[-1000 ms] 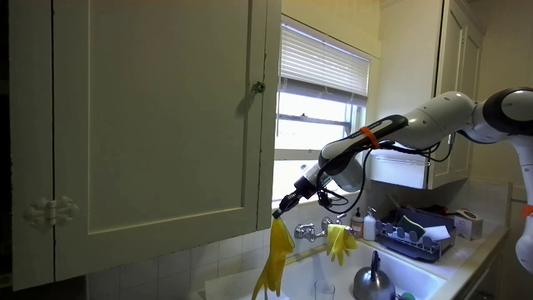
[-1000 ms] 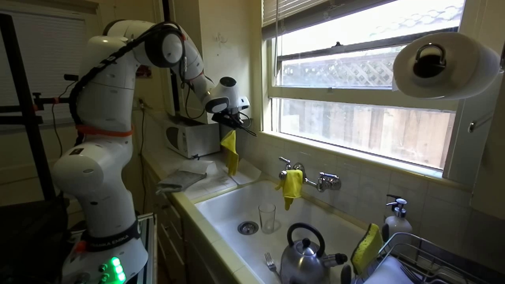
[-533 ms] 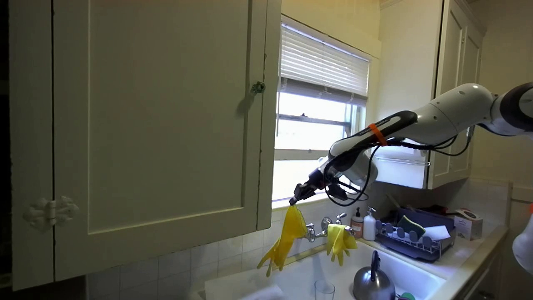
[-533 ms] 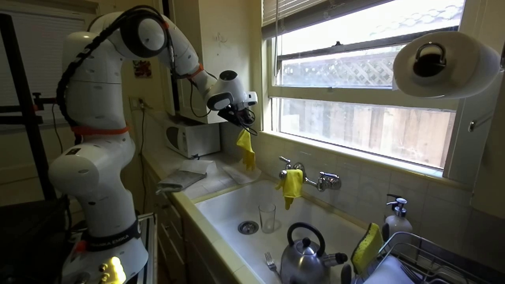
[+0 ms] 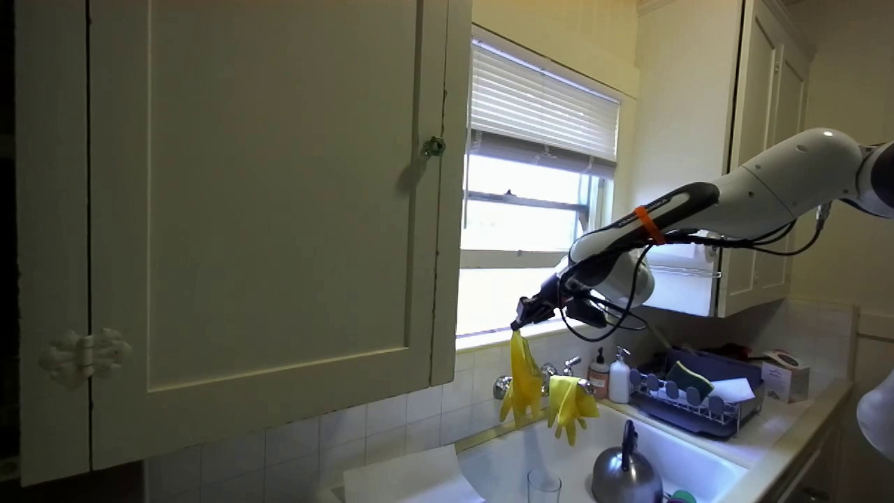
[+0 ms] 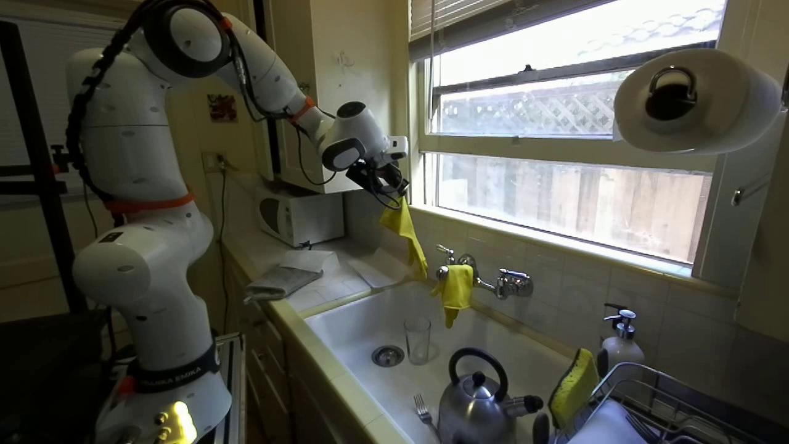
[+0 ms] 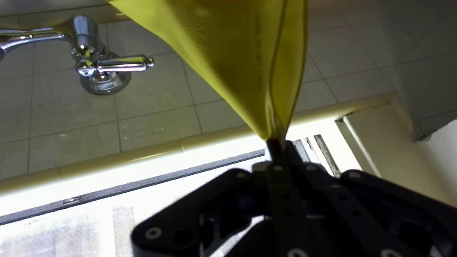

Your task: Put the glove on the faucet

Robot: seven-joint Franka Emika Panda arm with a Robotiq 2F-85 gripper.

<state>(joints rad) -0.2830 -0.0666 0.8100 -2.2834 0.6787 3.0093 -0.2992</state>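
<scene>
My gripper (image 5: 515,325) is shut on the cuff of a limp yellow glove (image 5: 524,381). The fingertips (image 7: 280,142) pinch it in the wrist view, where the glove (image 7: 232,53) fans out above them. In an exterior view the glove (image 6: 404,231) hangs left of the silver faucet (image 6: 513,283), apart from it in the picture. In an exterior view it overlaps part of the faucet (image 5: 501,388); contact cannot be told. A second yellow glove (image 6: 457,290) is draped over the faucet; it also shows in an exterior view (image 5: 569,402). One faucet handle (image 7: 123,64) shows in the wrist view.
A window sill (image 6: 555,237) runs above the faucet. In the sink (image 6: 351,314) stand a kettle (image 6: 478,407), a glass (image 6: 417,340) and a fork (image 6: 423,410). Soap bottles (image 5: 619,377) and a dish rack (image 5: 688,405) stand beside it. A cabinet (image 5: 279,209) hangs near.
My gripper has moved rightward in both exterior views, and upward in one, carrying the held glove closer to the faucet. The glove swings. The draped glove has not moved.
</scene>
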